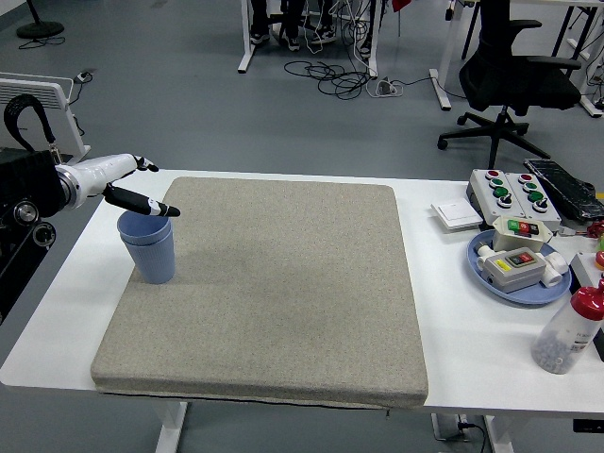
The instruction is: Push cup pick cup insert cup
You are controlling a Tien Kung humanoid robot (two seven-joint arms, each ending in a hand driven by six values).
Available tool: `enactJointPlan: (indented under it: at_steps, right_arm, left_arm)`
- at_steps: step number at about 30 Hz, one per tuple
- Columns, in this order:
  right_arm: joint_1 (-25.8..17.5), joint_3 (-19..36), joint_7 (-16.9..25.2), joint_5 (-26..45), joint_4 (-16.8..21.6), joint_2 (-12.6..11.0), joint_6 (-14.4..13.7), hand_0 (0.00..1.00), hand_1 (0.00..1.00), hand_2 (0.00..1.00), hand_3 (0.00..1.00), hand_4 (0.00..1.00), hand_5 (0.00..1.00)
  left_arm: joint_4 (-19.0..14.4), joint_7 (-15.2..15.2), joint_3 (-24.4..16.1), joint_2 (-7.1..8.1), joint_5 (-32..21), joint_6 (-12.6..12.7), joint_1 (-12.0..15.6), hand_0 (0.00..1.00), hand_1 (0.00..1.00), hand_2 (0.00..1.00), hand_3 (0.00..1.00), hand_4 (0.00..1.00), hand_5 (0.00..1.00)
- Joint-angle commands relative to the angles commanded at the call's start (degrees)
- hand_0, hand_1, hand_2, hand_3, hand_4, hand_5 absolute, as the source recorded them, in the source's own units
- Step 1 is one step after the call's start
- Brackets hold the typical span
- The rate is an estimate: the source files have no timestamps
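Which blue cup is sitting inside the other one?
The upper blue cup, whose rim is right under the left hand. The lower blue cup stands on the grey mat.

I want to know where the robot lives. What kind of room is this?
Probably a lab or workshop. There is an office chair and tangled cables on the grey floor, and button boxes on the white table, where the left hand hovers over stacked blue cups.
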Motion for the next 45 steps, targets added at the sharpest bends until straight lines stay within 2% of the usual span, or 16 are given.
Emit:
enactJointPlan:
  at_steps: [2,3,8,9,14,15,16,18,20,21,24,26,28,33,40,45]
  right_arm:
    - [0.03,0.09,0.05,-0.08,0.0,0.03,0.0,0.734,0.674,0.686,0.596,0.128,0.566]
    - [0.05,0.12,0.06,-0.13,0.0,0.04,0.0,0.734,0.674,0.686,0.596,0.128,0.566]
    - [0.16,0.41,0.25,-0.12,0.0,0.12,-0.02,0.734,0.674,0.686,0.596,0.128,0.566]
    - [0.17,0.45,0.27,-0.12,0.0,0.14,-0.02,0.734,0.674,0.686,0.596,0.127,0.567]
    - [0.21,0.72,0.33,-0.51,0.0,0.2,-0.01,0.734,0.674,0.686,0.596,0.127,0.567]
    - [0.2,0.78,0.32,-0.63,0.0,0.21,0.0,0.734,0.674,0.686,0.596,0.128,0.566]
    - [0.19,0.87,0.33,-0.76,0.0,0.21,0.02,0.734,0.674,0.686,0.596,0.128,0.566]
    - [0.17,0.96,0.35,-0.83,0.0,0.22,0.02,0.734,0.674,0.686,0.596,0.128,0.566]
    - [0.11,1.19,0.37,-1.07,0.0,0.23,0.02,0.734,0.674,0.686,0.596,0.128,0.566]
    - [0.11,1.28,0.38,-1.23,0.0,0.22,0.04,0.734,0.674,0.685,0.596,0.127,0.567]
    - [0.08,1.59,0.43,-1.62,0.0,0.24,0.02,0.734,0.674,0.685,0.596,0.127,0.567]
    - [0.07,1.71,0.45,-1.91,0.0,0.19,0.04,0.734,0.674,0.685,0.596,0.127,0.567]
    - [0.07,1.75,0.46,-2.02,0.0,0.18,0.05,0.734,0.674,0.685,0.595,0.127,0.565]
    - [0.08,2.1,0.51,-2.84,0.0,0.1,0.06,0.734,0.674,0.685,0.595,0.127,0.566]
    - [-0.16,1.78,0.68,-2.88,0.0,-0.14,0.13,0.734,0.674,0.685,0.595,0.127,0.569]
    - [-0.02,1.63,0.67,-3.06,0.0,-0.27,0.24,0.734,0.673,0.683,0.595,0.127,0.568]
  left_arm:
    - [-0.16,-1.67,-1.52,-0.81,-3.51,4.84,1.09,0.726,0.817,0.838,0.749,0.771,0.684]
    - [-0.3,-2.45,-2.13,-1.12,-5.96,7.45,1.58,0.58,0.664,0.639,0.583,0.651,0.734]
    - [-4.09,-7.21,-6.42,-3.97,-17.1,19.03,6.42,0.58,0.664,0.639,0.583,0.651,0.734]
    - [-4.6,-7.71,-6.88,-4.35,-19.7,21.64,7.0,0.64,0.728,0.698,0.634,0.6,0.904]
    - [-10.39,-13.29,-9.68,-7.43,-31.99,33.76,12.87,0.64,0.728,0.698,0.634,0.6,0.904]
    - [-11.66,-14.21,-10.19,-8.08,-34.23,35.57,14.15,0.732,0.818,0.809,0.716,0.613,0.998]
    - [-13.23,-15.5,-11.29,-9.26,-36.83,37.03,15.83,0.732,0.818,0.809,0.716,0.613,0.998]
    - [-14.86,-16.87,-12.47,-10.53,-41.3,38.25,17.75,0.732,0.818,0.809,0.716,0.613,0.998]
    - [-16.44,-19.54,-14.73,-12.97,-46.14,39.68,20.45,0.732,0.818,0.809,0.716,0.613,0.998]
    - [-17.12,-21.14,-15.9,-14.28,-48.75,40.42,21.83,0.831,0.873,0.873,0.789,0.616,0.998]
    - [-18.61,-24.8,-18.13,-17.11,-55.83,41.64,25.07,0.831,0.873,0.873,0.789,0.616,0.998]
    - [-20.2,-25.83,-19.07,-18.86,-59.96,41.59,27.97,0.831,0.873,0.873,0.789,0.616,0.998]
    - [-20.63,-25.93,-19.3,-19.3,-61.03,41.64,29.13,0.837,0.873,0.878,0.791,0.612,0.998]
    - [-19.92,-26.87,-23.16,-22.74,-57.49,40.21,35.55,0.848,0.873,0.883,0.796,0.614,0.998]
    - [-20.64,-26.28,-23.12,-23.33,-63.87,40.56,42.41,0.847,0.872,0.881,0.796,0.607,0.998]
    - [-21.81,-25.14,-22.01,-23.66,-66.89,38.8,44.64,0.847,0.87,0.881,0.798,0.604,0.998]
